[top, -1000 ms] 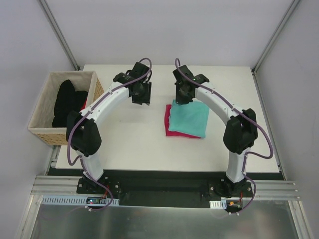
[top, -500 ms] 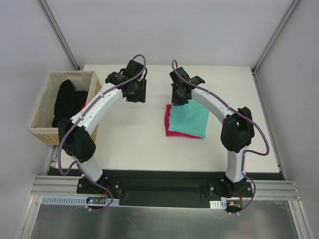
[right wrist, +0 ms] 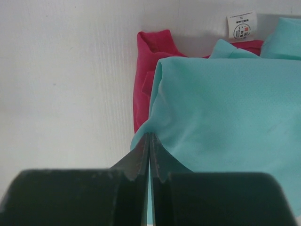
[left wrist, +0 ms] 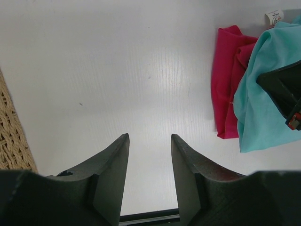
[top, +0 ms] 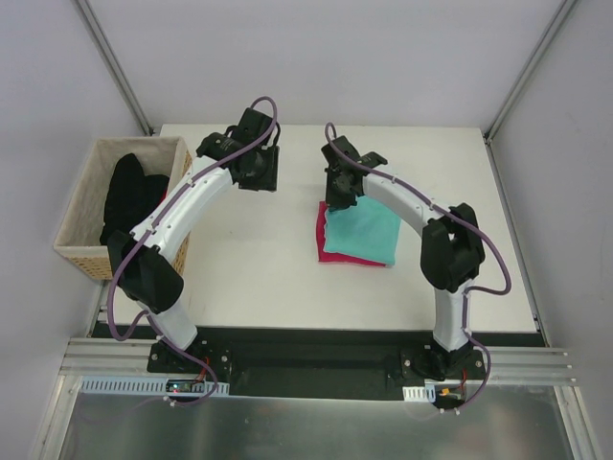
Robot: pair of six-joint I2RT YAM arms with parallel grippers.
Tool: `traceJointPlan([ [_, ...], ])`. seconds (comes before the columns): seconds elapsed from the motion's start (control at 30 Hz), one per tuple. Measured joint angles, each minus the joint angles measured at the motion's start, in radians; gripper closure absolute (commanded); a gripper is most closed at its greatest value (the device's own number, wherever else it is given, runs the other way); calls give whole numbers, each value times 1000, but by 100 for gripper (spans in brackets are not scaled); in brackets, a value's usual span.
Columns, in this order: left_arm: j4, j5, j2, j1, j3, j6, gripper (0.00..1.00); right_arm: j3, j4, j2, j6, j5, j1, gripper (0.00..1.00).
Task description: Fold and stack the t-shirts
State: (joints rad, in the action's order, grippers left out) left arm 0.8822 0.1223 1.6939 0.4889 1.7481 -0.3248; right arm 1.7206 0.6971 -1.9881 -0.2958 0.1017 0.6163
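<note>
Both arms drifted left | left pincer point(left wrist: 149, 137) half-open, empty | right pincer point(right wrist: 149, 135) closed | folded teal cloth t-shirt point(right wrist: 221, 108) atop magenta cloth t-shirt point(right wrist: 142, 89): limp, light; pinch corners

Magenta t-shirt point(top: 320, 235): mostly hidden under teal t-shirt point(top: 366, 230); only left edge and near strip show.
Neck label point(right wrist: 242, 24): print too small to read.
Right hand point(top: 339, 196): covers stack's far-left corner.
Basket point(left wrist: 11, 136): cut off at left edge of left wrist view.
</note>
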Motion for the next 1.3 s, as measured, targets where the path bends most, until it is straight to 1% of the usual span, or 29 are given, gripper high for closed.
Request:
traceJointPlan([
  [0.27,15,19,-15,0,-12,-1,59,2,-5,-45,-3,-23,3,99],
  [0.6,16,18,-20,0,-12,-1,60,9,-4,-46,-3,-24,6,99],
  [0.63,17,18,-20,0,-12,-1,60,11,-1,-46,-3,-24,6,97],
  [0.67,17,18,-20,0,-12,-1,60,15,3,-46,-2,-23,7,89],
  [0.7,17,18,-20,0,-12,-1,60,23,13,-46,-2,-18,8,78],
  [0.77,17,18,-20,0,-12,-1,60,51,36,-46,3,-5,11,74],
  [0.83,17,18,-20,0,-12,-1,61,90,61,-46,13,16,13,76],
  [0.87,17,18,-20,0,-11,-1,61,109,68,-46,17,24,14,79],
  [0.9,16,18,-19,0,-11,-1,61,129,76,-46,21,33,16,89],
  [0.97,16,18,-19,0,-11,-1,61,161,83,-46,28,48,17,98],
  [1.3,16,18,-36,0,-3,0,60,172,92,-54,12,40,45,99],
])
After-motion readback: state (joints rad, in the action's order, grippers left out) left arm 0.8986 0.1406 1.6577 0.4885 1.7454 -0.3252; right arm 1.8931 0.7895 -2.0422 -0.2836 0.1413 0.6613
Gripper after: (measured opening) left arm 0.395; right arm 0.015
